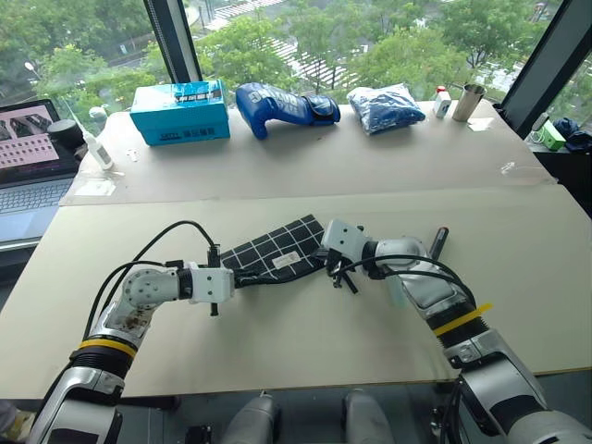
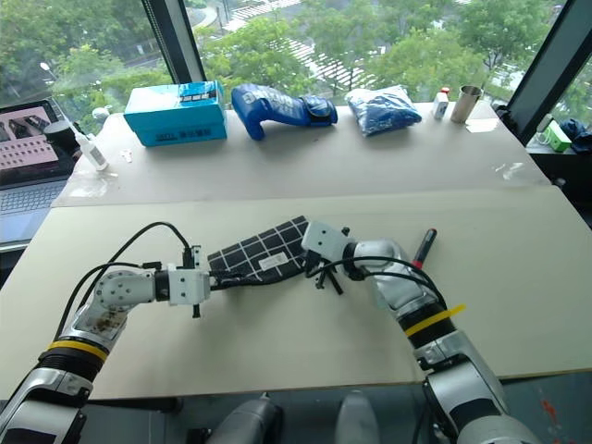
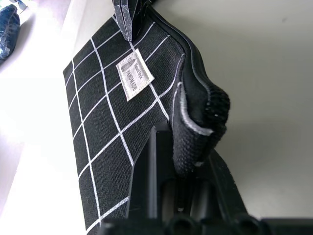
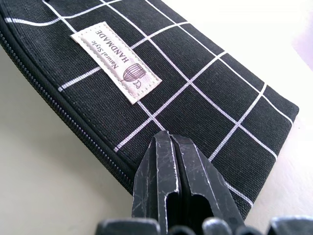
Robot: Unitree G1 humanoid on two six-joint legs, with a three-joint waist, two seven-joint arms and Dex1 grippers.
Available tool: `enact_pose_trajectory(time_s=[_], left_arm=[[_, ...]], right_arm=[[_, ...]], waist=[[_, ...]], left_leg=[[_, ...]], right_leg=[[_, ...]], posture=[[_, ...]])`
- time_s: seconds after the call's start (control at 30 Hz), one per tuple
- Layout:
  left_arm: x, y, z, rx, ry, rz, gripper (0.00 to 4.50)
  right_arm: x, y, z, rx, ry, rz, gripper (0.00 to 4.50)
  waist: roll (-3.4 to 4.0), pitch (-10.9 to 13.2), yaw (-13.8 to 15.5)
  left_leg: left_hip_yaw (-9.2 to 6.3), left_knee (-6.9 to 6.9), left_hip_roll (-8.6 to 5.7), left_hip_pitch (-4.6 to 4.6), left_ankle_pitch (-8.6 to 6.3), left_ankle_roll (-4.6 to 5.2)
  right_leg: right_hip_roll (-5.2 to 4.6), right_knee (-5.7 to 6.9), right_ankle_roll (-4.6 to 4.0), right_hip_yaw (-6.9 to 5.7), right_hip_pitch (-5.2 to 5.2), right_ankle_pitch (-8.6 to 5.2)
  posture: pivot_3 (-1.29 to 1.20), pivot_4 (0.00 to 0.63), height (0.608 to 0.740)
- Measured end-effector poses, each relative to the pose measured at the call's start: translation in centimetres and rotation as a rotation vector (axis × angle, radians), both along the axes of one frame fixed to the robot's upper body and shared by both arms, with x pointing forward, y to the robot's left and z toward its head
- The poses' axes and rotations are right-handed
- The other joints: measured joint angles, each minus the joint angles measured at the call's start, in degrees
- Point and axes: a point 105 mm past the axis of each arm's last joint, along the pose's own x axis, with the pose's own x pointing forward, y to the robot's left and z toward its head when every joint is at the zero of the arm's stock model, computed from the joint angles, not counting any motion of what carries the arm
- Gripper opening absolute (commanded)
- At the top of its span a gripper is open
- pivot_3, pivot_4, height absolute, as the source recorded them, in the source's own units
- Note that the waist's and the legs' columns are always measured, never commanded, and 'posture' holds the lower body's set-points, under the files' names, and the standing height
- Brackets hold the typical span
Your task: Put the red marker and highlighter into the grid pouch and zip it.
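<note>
The pouch (image 1: 274, 248) lies flat near the middle of the pale desk (image 1: 305, 351), running at a slant, its white label (image 3: 134, 74) face up. The left pincer (image 1: 242, 277) is clenched on the pouch's near-left corner; in the left wrist view the fabric there is bunched up between its black fingers (image 3: 151, 181). The right pincer (image 1: 326, 268) is at the pouch's opposite end, by the zipper edge, with its two fingers (image 4: 171, 181) pressed tightly together against the cloth; whether they pinch the zipper pull cannot be told. The zipper (image 4: 58, 110) runs along the pouch's edge and looks drawn together in the stretch seen from the right wrist.

The marker (image 2: 424, 248) lies on the desk to the right of the right forearm, well apart from the pouch, red end pointing toward the robot. A pale green pen, likely the highlighter (image 1: 396, 292), lies partly under the right forearm.

At the far edge of the desk, by the window, sit a teal box (image 1: 180, 111), a blue glove (image 1: 282, 106), a blue bag (image 1: 385, 107) and a metal cup (image 1: 469, 102). A laptop (image 1: 32, 157) stands at the far left.
</note>
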Motion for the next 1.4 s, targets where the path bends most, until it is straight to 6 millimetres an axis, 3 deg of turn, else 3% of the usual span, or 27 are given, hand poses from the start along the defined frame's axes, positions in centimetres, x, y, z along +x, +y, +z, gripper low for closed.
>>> enact_pose_trajectory(time_s=[0.13,0.3,0.4,0.57,0.6,0.77,0.87,1.1,1.33,1.4], left_arm=[[-0.2,0.1,-0.2,-0.024,0.039,0.022,0.04],[-0.2,-0.1,0.0,-0.048,0.070,0.038,0.00],[-0.4,-0.1,-0.3,-0.057,0.090,0.047,0.00],[-0.3,-0.3,0.0,-0.082,0.100,0.064,0.00],[-0.2,-0.6,0.3,-0.109,0.100,0.069,0.00],[-0.2,-1.3,1.8,-0.236,0.119,0.098,0.00],[-0.4,-1.6,2.1,-0.280,0.147,0.104,0.00],[-0.5,-1.9,2.7,-0.304,0.164,0.103,0.00],[-0.5,-2.0,2.7,-0.305,0.165,0.105,0.00],[-0.5,-1.9,2.6,-0.302,0.165,0.106,0.00]], right_arm=[[0.2,0.3,0.1,0.047,0.012,-0.019,0.00],[1.8,0.4,1.0,0.301,0.096,-0.170,1.48],[2.9,-1.3,2.6,0.366,0.078,-0.244,2.55],[3.6,-3.5,3.3,0.461,0.128,-0.340,4.33],[3.8,-4.4,3.5,0.494,0.139,-0.379,4.46],[3.8,-8.5,5.3,0.595,0.215,-0.487,4.46],[2.5,-9.7,6.9,0.533,0.163,-0.434,4.46],[0.4,-9.0,7.5,0.439,0.149,-0.315,4.46],[-1.3,-8.3,4.3,0.400,0.251,-0.309,4.46],[-1.5,-8.3,4.3,0.418,0.261,-0.308,4.46]], waist=[[0.00,0.0,-0.1],[0.01,0.0,-0.3],[0.01,0.0,-0.2],[0.02,0.0,-0.4],[0.02,0.0,-0.3],[0.02,0.0,-0.2],[0.06,0.0,-0.2],[0.05,0.1,-0.6],[0.04,0.1,0.1],[0.04,0.1,0.1]], left_leg=[[-0.03,-0.01,0.01,0.00,0.00,0.00],[-0.29,-0.03,0.00,-0.10,0.02,-0.04],[-0.34,-0.03,-0.03,-0.11,0.02,-0.03],[-0.35,-0.05,-0.01,-0.12,0.01,-0.02],[-0.35,-0.05,-0.02,-0.14,0.01,-0.02],[-0.35,-0.03,-0.01,-0.23,0.00,-0.01],[-0.34,-0.04,0.00,-0.29,-0.02,0.04],[-0.25,-0.03,0.00,-0.29,-0.15,0.26],[-0.27,0.06,-0.02,-0.36,-0.13,0.22],[-0.28,0.07,-0.02,-0.36,-0.13,0.22]], right_leg=[[0.01,0.00,0.00,0.00,-0.02,0.00],[0.00,0.01,-0.01,0.02,-0.11,0.00],[-0.01,-0.03,0.00,0.03,-0.10,0.01],[-0.01,-0.02,-0.01,0.03,-0.12,0.01],[-0.01,-0.02,-0.01,0.03,-0.12,0.01],[-0.03,-0.03,0.00,0.03,-0.18,0.01],[-0.02,-0.04,0.00,0.02,-0.24,0.00],[-0.02,-0.07,0.00,0.02,-0.22,0.00],[-0.08,-0.13,0.00,0.02,-0.20,0.01],[-0.07,-0.13,0.00,0.02,-0.20,0.01]], posture=[[0.00,0.150,0.740],[0.00,0.150,0.740],[0.00,0.150,0.740],[0.00,0.150,0.740],[0.00,0.150,0.740],[0.00,0.150,0.740],[0.00,0.150,0.740],[0.00,0.150,0.740],[0.00,0.150,0.740],[0.00,0.150,0.740]])
